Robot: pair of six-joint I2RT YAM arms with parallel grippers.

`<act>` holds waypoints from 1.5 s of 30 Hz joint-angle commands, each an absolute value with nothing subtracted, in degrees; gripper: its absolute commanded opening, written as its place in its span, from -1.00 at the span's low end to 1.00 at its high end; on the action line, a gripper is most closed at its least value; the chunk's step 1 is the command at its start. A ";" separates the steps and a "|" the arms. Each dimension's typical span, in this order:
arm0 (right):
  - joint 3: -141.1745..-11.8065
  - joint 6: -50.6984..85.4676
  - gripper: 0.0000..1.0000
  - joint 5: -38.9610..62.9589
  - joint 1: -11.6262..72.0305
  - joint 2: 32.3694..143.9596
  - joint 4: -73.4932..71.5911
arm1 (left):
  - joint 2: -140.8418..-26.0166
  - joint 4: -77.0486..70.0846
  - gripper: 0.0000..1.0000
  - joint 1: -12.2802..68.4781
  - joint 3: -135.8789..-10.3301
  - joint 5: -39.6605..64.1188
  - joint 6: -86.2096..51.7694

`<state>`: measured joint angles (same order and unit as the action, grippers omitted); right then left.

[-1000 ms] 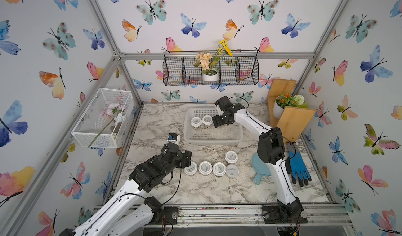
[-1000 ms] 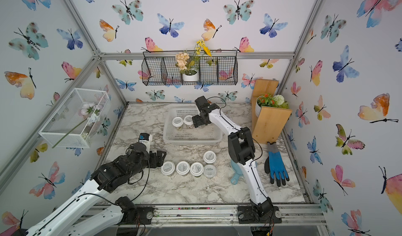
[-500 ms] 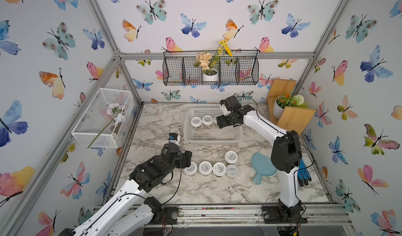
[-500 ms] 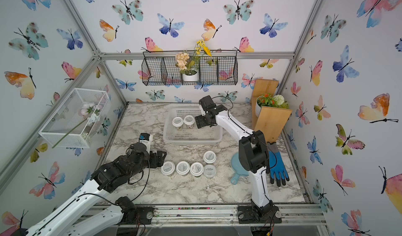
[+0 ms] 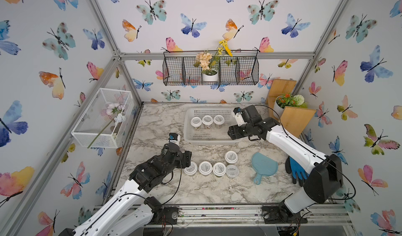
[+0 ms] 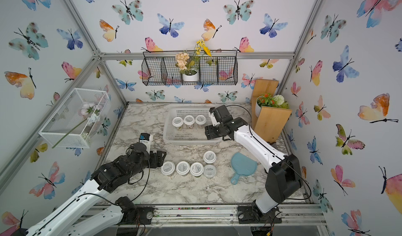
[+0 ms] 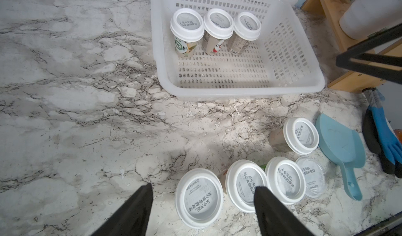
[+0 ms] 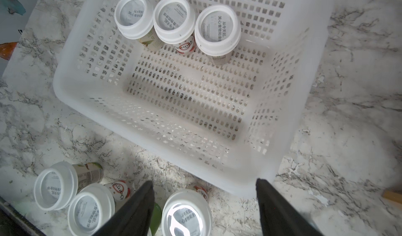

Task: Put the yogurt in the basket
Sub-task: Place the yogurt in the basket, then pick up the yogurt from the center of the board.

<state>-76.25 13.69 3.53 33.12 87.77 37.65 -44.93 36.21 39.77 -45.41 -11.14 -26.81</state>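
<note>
The white perforated basket [image 5: 208, 139] [image 6: 189, 140] stands at the back middle of the marble top, with three yogurt jars [image 5: 207, 120] [image 7: 218, 23] [image 8: 174, 17] upright in a row along its far side. Several more yogurt jars [image 5: 205, 168] [image 6: 182, 168] stand in front of it, one [image 5: 231, 170] with a flatter, paler lid. My left gripper [image 5: 187, 158] [image 7: 203, 187] is open above the leftmost jar [image 7: 199, 198], its fingers on either side and apart from it. My right gripper [image 5: 231, 133] [image 8: 204, 181] hangs open and empty over the basket's front right corner.
A light blue scoop [image 5: 264, 165] and a blue and black glove [image 5: 297, 169] lie to the right of the jars. A wooden stand with a potted plant [image 5: 291, 115] fills the back right corner. A white wire-mesh box [image 5: 104, 117] and a black wire basket [image 5: 211, 71] hang on the walls.
My right gripper has pulled back from the basket's far side to its front right corner, and a third jar now stands in the basket. The left arm has hardly moved.
</note>
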 commanded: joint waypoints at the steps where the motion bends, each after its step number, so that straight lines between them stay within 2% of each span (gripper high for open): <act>1: -69.96 15.89 0.52 4.87 33.49 81.80 39.64 | -45.75 36.48 0.57 39.74 -45.37 -9.44 -26.08; 6: -59.72 17.96 0.57 7.17 33.49 74.19 37.24 | -45.92 36.68 0.55 39.81 -45.53 -9.95 -26.37; 15: -53.95 20.45 0.65 10.58 33.57 71.68 34.28 | -46.85 36.65 0.51 39.85 -45.69 -8.81 -25.86; 32: -57.39 23.14 0.66 8.36 38.18 78.60 33.66 | -45.90 35.85 0.51 39.69 -45.16 -7.98 -25.32; 45: -63.10 23.38 0.71 0.09 42.68 84.31 38.04 | -46.07 35.90 0.51 39.72 -45.24 -8.00 -25.32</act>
<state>-61.73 22.94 4.05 42.13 83.13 35.35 -46.35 36.21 39.77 -45.41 -10.02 -25.93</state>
